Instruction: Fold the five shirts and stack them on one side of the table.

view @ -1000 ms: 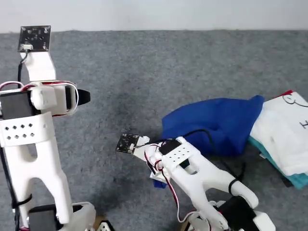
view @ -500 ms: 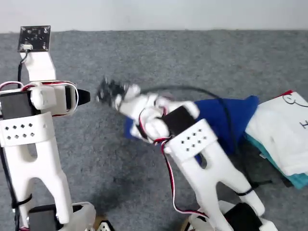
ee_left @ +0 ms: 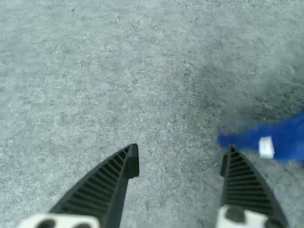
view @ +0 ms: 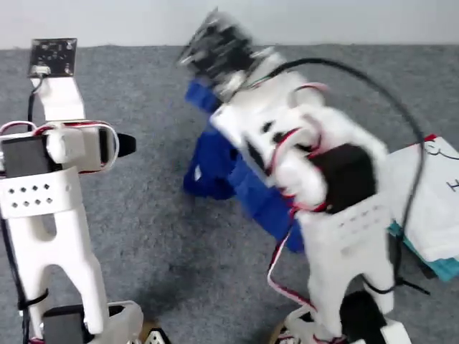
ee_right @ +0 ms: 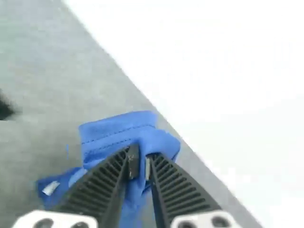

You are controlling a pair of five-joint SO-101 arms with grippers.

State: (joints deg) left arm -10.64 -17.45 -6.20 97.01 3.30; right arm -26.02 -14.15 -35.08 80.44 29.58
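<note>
A blue shirt [view: 215, 161] hangs bunched above the grey table's middle, and my right gripper [ee_right: 138, 163] is shut on its hemmed edge [ee_right: 118, 133]. In the high view the right arm is raised high toward the far wall, and its gripper [view: 206, 84] pinches the shirt's top. The cloth trails down under the arm. My left gripper [ee_left: 183, 154] hovers open over bare carpet at the left, nothing between its fingers [ee_left: 118, 173]. Just beyond one finger shows a blue shirt corner [ee_left: 280, 140] with a white tag. Folded shirts lie stacked at the right edge, a white shirt [view: 427, 193] on top.
Teal cloth [view: 439, 269] and a red edge [view: 428, 137] peek from under the white shirt in the stack. Grey carpet [view: 143, 236] covers the table between the two arm bases. A white wall [view: 323, 21] runs along the far edge.
The right arm has swung up and toward the far side, pulling the blue shirt away from the stack and lifting it off the table. The left arm has stayed put.
</note>
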